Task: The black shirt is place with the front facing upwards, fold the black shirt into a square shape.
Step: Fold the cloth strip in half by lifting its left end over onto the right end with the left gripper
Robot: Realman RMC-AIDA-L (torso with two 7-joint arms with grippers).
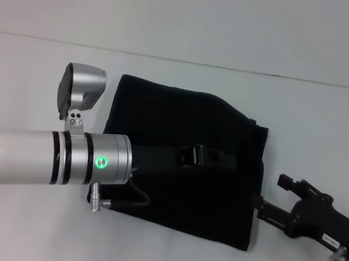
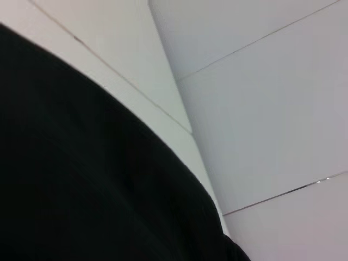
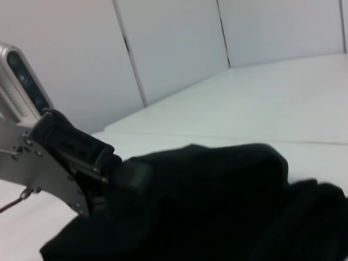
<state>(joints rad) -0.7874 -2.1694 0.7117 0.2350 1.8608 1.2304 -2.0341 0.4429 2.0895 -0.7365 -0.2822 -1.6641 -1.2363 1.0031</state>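
The black shirt [image 1: 188,126] lies on the white table as a folded, roughly rectangular bundle, with no print showing. My left arm reaches across it from the left, and my left gripper [image 1: 226,159] holds the shirt's middle right up off the table, black against black cloth. My right gripper [image 1: 256,208] sits at the shirt's right edge, near its front corner. The left wrist view is half filled with the shirt [image 2: 81,179] seen up close. In the right wrist view the shirt [image 3: 217,201] bulges in front, and the left gripper's body [image 3: 81,157] rests over it.
The white table [image 1: 322,128] runs around the shirt on all sides, and its far edge meets a white panelled wall [image 1: 194,13]. The left arm's silver forearm [image 1: 56,154] crosses the shirt's left edge.
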